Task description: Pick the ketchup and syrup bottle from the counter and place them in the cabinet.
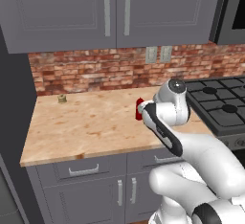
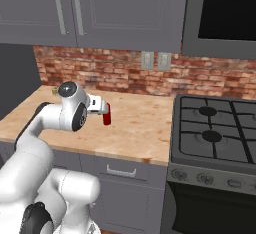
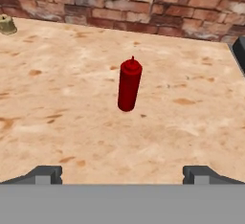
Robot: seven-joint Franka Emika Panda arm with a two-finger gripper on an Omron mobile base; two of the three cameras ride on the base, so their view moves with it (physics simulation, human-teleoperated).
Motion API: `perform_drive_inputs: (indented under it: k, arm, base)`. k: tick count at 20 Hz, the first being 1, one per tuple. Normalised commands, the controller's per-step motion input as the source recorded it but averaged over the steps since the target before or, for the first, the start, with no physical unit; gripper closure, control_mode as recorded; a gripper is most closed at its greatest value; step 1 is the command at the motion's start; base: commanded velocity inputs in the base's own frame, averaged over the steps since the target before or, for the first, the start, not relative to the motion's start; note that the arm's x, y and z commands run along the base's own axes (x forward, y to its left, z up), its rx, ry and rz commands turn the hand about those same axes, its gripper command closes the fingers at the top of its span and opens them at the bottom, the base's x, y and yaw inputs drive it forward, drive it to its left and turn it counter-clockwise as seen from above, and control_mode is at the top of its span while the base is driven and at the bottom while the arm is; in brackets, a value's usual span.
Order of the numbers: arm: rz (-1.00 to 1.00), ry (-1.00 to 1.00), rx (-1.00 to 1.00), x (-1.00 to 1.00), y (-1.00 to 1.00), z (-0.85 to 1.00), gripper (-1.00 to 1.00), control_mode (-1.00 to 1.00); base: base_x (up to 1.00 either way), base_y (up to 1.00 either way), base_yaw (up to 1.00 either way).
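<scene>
The ketchup point(image 3: 129, 86), a slim bright red bottle, stands upright on the tan wooden counter point(image 3: 57, 113). My gripper point(image 3: 123, 175) hangs open above the counter. The bottle is a short way ahead of it, in line with the gap between the fingertips point(image 3: 48, 174) and untouched. From the base, the ketchup point(image 1: 139, 109) point(image 2: 106, 117) peeks out just beyond the white hand. A small dull olive-tan thing point(image 1: 61, 98) point(image 3: 6, 24) sits at the counter's back left; I cannot tell whether it is the syrup bottle. The tall dark grey cabinet point(image 1: 14, 122) shows only its side at the counter's left end.
A black gas stove point(image 2: 215, 123) point(image 1: 220, 103) borders the counter on the right, under a dark microwave point(image 2: 227, 8). Paired-door wall cabinets point(image 1: 115, 7) hang above a brick wall point(image 1: 95, 70). Drawers and doors with silver handles point(image 1: 83, 171) sit below the counter edge.
</scene>
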Motion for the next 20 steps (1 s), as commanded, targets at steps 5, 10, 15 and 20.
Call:
perform_drive_inputs:
  k: [5, 10, 15, 20]
  arm:
    - [0.00, 0.00, 0.00, 0.19, 0.00, -0.09, -1.00, -1.00]
    - [0.00, 0.00, 0.00, 0.18, 0.00, -0.13, -1.00, -1.00]
    - [0.00, 0.00, 0.00, 0.20, 0.00, -0.16, -1.00, -1.00]
    - [0.00, 0.00, 0.00, 0.24, 0.00, -0.14, -1.00, -1.00]
  base:
    - [0.00, 0.00, 0.00]
    - [0.00, 0.00, 0.00]
    - [0.00, 0.00, 0.00]
    - [0.00, 0.00, 0.00]
